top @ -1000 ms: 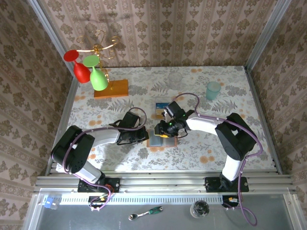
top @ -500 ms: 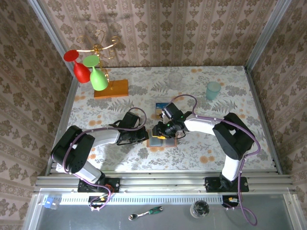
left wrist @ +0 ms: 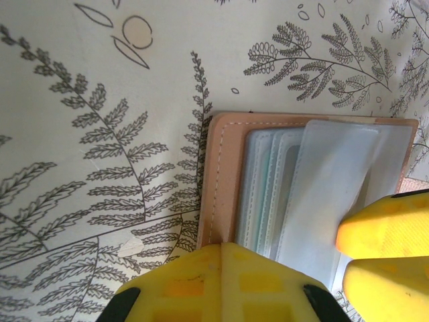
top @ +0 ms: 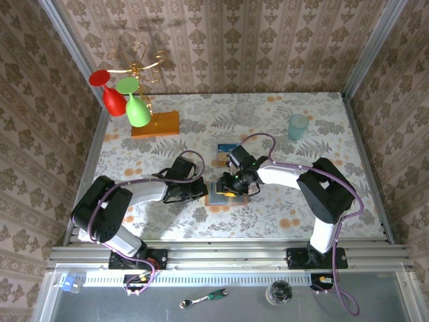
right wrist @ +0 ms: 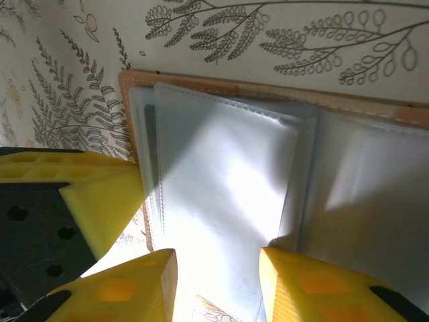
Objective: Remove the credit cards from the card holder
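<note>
Right gripper (right wrist: pixel 218 272): jaws part-way apart over a clear pocket (right wrist: pixel 221 174) of the spread card holder (right wrist: pixel 201 84), nothing pinched. Left gripper (left wrist: pixel 221 275): closed, pressing down on the holder's edge. Beyond both, a blue card (top: pixel 226 153) lies out on the table (top: pixel 301 201). Teal edges in the pockets suggest more cards remain inside.

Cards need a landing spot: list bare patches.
Bare cloth: the near strip below the open reddish-brown leather card holder, and the far stretch between the orange wooden slab and the clear glass. Crowded: around the holder and the blue plastic card.
</note>
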Motion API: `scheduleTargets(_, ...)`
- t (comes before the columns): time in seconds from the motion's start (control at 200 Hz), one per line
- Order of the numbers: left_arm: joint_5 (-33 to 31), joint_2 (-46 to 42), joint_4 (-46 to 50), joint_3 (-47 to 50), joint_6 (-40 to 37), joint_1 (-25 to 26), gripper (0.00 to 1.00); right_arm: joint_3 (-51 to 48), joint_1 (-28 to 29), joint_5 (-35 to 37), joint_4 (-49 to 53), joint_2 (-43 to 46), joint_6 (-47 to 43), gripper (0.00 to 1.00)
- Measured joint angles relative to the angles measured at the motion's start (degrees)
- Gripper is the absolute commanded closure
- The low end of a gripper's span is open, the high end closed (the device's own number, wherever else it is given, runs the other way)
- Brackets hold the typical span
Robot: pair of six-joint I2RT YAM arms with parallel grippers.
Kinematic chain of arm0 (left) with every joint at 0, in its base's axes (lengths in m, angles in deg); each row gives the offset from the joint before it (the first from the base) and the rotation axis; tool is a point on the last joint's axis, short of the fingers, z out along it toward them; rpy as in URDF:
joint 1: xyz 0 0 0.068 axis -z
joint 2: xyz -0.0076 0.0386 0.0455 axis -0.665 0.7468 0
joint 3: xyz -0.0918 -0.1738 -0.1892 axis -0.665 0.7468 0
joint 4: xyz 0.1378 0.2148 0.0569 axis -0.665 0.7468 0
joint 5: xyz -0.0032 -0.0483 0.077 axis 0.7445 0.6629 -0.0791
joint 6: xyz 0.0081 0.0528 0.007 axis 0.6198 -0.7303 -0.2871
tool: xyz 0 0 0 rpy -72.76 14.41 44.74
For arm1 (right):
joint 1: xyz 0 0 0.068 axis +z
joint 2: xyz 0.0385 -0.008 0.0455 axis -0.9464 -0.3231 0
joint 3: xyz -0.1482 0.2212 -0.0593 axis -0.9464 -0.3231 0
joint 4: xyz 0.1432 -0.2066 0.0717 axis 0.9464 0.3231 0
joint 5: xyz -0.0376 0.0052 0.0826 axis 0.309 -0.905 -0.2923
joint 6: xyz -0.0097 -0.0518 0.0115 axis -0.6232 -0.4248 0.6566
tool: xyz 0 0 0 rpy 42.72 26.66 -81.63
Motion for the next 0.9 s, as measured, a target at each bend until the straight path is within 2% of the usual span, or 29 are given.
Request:
scheduleTargets(0.545, -0.02, 0.0, 0.44, -0.15, -0.04, 0.0, 1.0, -0.02, -0.39, 1.84, 0.66, 0.44, -0.2, 0.63)
scheduleTargets(0.895, -1.84, -2.62, 5.09, -1.55, -0.72, 0.0, 1.0, -0.66, -0.79, 1.84, 0.63, 0.5, -0.28, 0.66)
